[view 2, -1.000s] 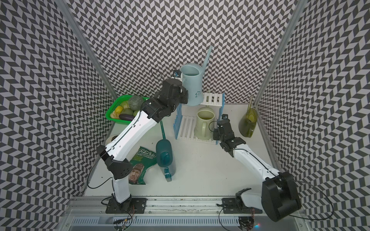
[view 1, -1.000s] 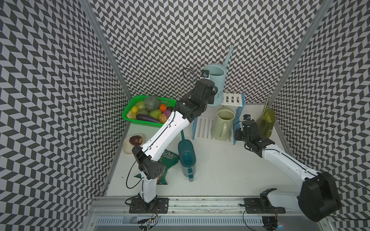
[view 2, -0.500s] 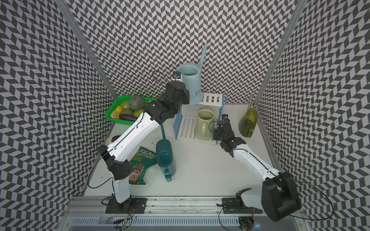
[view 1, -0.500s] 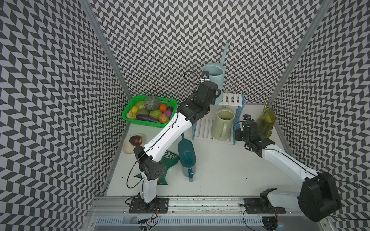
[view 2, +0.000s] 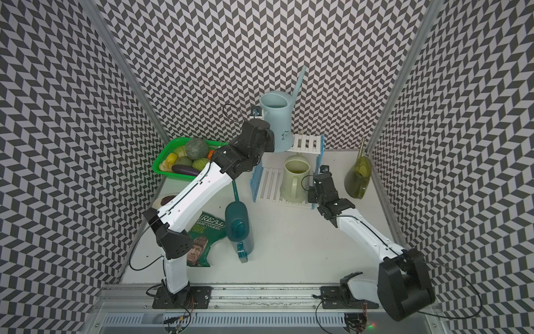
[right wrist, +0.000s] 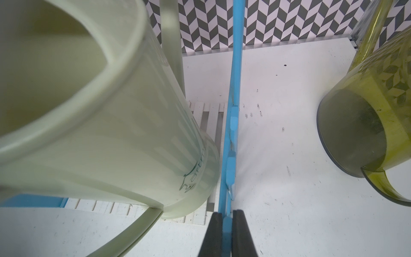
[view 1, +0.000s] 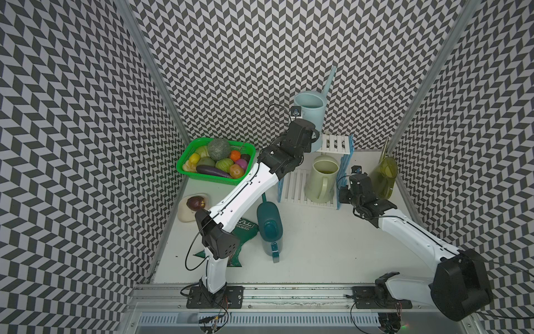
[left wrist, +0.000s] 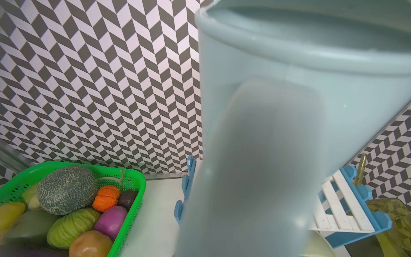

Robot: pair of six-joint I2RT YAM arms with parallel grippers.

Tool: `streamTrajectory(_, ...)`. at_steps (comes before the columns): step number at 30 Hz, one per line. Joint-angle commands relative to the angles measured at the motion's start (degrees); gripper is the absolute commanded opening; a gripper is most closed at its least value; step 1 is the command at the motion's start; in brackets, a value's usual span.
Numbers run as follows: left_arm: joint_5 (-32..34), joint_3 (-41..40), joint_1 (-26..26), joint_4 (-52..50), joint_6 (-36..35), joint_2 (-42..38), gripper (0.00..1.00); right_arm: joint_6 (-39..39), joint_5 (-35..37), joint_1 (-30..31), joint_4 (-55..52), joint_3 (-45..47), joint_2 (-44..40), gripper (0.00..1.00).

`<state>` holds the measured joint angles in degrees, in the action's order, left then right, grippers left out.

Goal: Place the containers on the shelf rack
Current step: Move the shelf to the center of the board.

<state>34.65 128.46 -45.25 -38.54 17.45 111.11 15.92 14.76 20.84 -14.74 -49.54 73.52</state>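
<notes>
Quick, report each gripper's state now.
Left gripper: by the light blue can; open or shut cannot be told.
Right gripper: shut on the side frame of the shelf rack.

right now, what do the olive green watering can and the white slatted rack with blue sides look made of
Olive green watering can: glossy translucent plastic; wall pattern shows through. White slatted rack with blue sides: probably matte moulded plastic; even colour, clipped joints.

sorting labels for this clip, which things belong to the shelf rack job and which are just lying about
Job: shelf rack; light blue can, top tier; cream can, lower tier; dark teal can and olive can, both off the rack.
Lying about: green basket of produce; crisp packet; dish with a dark fruit.
</notes>
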Motion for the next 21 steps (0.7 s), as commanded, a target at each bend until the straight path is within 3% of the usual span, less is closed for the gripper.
streamTrajectory(1,-2.54,-0.14,-0.27,-0.86,0.73,0.04,0.34,0.44,-1.32,0.69,4.71,-1.17,-2.86,0.02)
streamTrajectory(21,-6.78,0.04,-1.28,-1.09,2.94,0.55,0.34,0.42,-1.18,0.68,4.19,-1.44,-3.08,0.02)
